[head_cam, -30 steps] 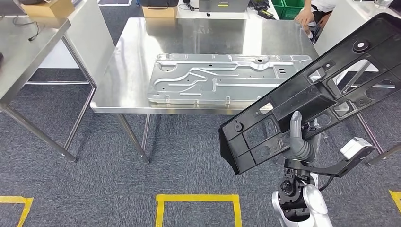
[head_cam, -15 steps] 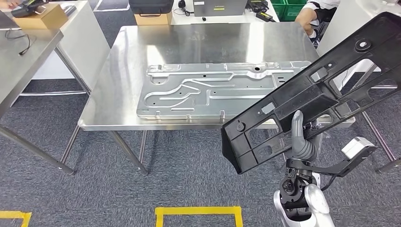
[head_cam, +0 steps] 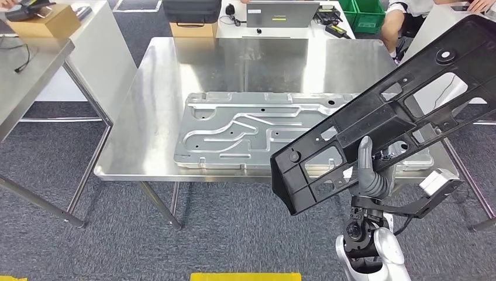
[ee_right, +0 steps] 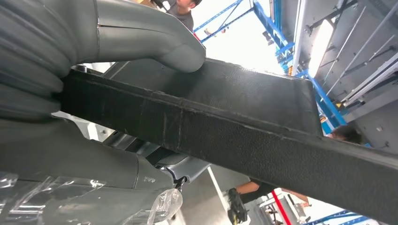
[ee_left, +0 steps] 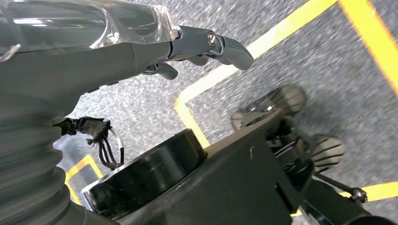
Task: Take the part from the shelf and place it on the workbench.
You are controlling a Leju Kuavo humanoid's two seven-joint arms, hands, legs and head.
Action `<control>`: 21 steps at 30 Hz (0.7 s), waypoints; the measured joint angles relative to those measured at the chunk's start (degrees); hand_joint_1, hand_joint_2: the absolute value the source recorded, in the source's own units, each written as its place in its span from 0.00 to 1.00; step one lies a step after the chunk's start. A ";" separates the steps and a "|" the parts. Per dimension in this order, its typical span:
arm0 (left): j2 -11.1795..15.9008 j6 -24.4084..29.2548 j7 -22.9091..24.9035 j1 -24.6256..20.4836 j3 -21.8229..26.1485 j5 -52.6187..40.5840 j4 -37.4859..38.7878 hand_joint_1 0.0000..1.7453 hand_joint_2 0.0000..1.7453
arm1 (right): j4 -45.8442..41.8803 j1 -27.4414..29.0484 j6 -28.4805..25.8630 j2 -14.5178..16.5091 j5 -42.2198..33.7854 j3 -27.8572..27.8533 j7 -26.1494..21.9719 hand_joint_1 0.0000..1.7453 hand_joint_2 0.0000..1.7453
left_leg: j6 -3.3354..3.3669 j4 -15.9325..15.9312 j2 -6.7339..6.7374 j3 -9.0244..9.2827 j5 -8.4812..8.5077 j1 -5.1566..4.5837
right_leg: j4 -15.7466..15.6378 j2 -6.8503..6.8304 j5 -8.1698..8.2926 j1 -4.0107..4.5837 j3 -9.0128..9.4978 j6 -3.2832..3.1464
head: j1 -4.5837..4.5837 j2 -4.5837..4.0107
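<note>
Part: black plastic part point(head_cam: 386, 117), long and full of cut-outs, held tilted in the air, its low end nearer the robot and its high end up at the far right; it overlaps the near right corner of the workbench in the head view.
Right hand: right hand point(head_cam: 369, 175) grips the part from below, thumb up against its face; in the right wrist view the thumb point(ee_right: 155, 40) presses on the part's textured edge point(ee_right: 244, 126).
Workbench: steel workbench point(head_cam: 146, 117) carries a flat stamped metal panel point(head_cam: 251, 129) lying along it.
Left hand: left hand point(ee_left: 141, 51) hangs over grey carpet with yellow tape lines point(ee_left: 281, 28), fingers loosely curled, holding nothing.
Background: a laptop point(head_cam: 282, 13) sits on a table behind the workbench.
</note>
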 joint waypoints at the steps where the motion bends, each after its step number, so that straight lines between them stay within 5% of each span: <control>1: -0.01 0.01 -0.02 0.08 0.00 0.05 0.00 0.00 1.00 | 0.02 -0.01 0.00 0.01 0.00 0.02 0.02 1.00 1.00 | -0.18 -0.05 -0.03 0.81 -0.76 -0.01 | -4.13 -0.04 3.51 0.01 0.94 -0.08 | 0.01 0.00; 3: -0.01 0.03 -0.07 0.10 0.01 0.14 0.00 0.00 1.00 | 0.07 -0.01 0.00 0.01 0.00 0.07 0.09 1.00 1.00 | -0.75 -0.08 -0.15 2.16 -2.31 -0.18 | -11.01 -0.13 9.72 0.17 2.49 -0.53 | 0.04 0.01; 4: 0.00 0.05 -0.13 0.11 0.01 0.18 0.00 0.00 1.00 | 0.09 -0.01 0.01 0.02 0.00 0.10 0.15 1.00 1.00 | -1.12 -0.12 -0.18 2.70 -2.77 -0.28 | -12.72 -0.15 11.36 0.25 2.88 -0.93 | 0.08 0.01; 7: 0.07 0.09 -0.50 0.08 0.00 0.22 0.00 0.00 1.00 | 0.08 -0.15 0.04 0.13 0.02 0.15 0.23 1.00 1.00 | -1.94 1.21 -0.09 3.37 -3.37 -0.38 | -13.46 -0.15 10.80 0.12 4.17 -2.26 | 0.06 0.02; 8: 0.10 0.09 -0.63 0.05 0.00 0.22 0.00 0.00 1.00 | 0.07 -0.22 0.05 0.16 0.02 0.15 0.21 1.00 1.00 | -2.23 3.41 0.00 2.35 -3.91 -0.30 | -13.52 -0.17 10.41 0.04 4.81 -2.63 | 0.03 0.02; 11: 0.11 0.10 -0.80 0.11 0.00 0.24 0.00 0.00 1.00 | 0.08 -0.21 0.11 0.22 0.02 0.22 0.22 1.00 1.00 | -3.31 14.91 0.22 -4.70 -8.08 0.18 | -13.57 -0.14 8.94 0.00 6.50 -3.20 | 0.01 0.02; 13: 0.11 0.13 -0.80 0.42 0.00 0.24 0.00 0.00 1.00 | 0.09 -0.13 0.14 0.25 0.02 0.26 0.23 1.00 1.00 | -3.59 18.77 0.28 -8.67 -10.33 0.39 | -13.56 0.00 7.75 0.01 7.82 -3.19 | 0.01 0.02; 15: 0.13 0.17 -0.80 0.62 0.00 0.24 0.00 0.00 1.00 | 0.09 -0.10 0.15 0.30 0.02 0.26 0.23 1.00 1.00 | -3.26 14.66 0.32 -9.08 -7.84 0.36 | -13.59 0.13 6.41 0.06 9.66 -3.03 | 0.01 0.02; 17: 0.26 0.33 -0.80 0.74 0.00 0.26 0.02 0.00 1.00 | 0.10 -0.12 0.15 0.37 0.02 0.29 0.23 1.00 1.00 | -2.25 6.25 0.40 -7.82 -0.78 -0.10 | -13.73 0.16 5.14 0.16 11.35 -2.75 | 0.04 0.02; 19: 0.39 0.57 -0.80 0.87 0.00 0.33 0.05 0.00 1.00 | 0.11 -0.13 0.15 0.45 0.02 0.33 0.26 1.00 1.00 | -1.38 1.14 0.44 -6.93 3.92 -0.54 | -14.12 0.39 4.13 0.28 12.52 -2.25 | 0.07 0.02; 21: 0.40 0.78 -0.84 0.88 0.00 0.52 0.07 0.00 1.00 | 0.08 -0.14 0.18 0.52 0.02 0.35 0.30 1.00 1.00 | -1.13 0.23 0.49 -6.12 4.20 -0.52 | -14.26 0.63 3.46 0.44 13.35 -1.74 | 0.06 0.02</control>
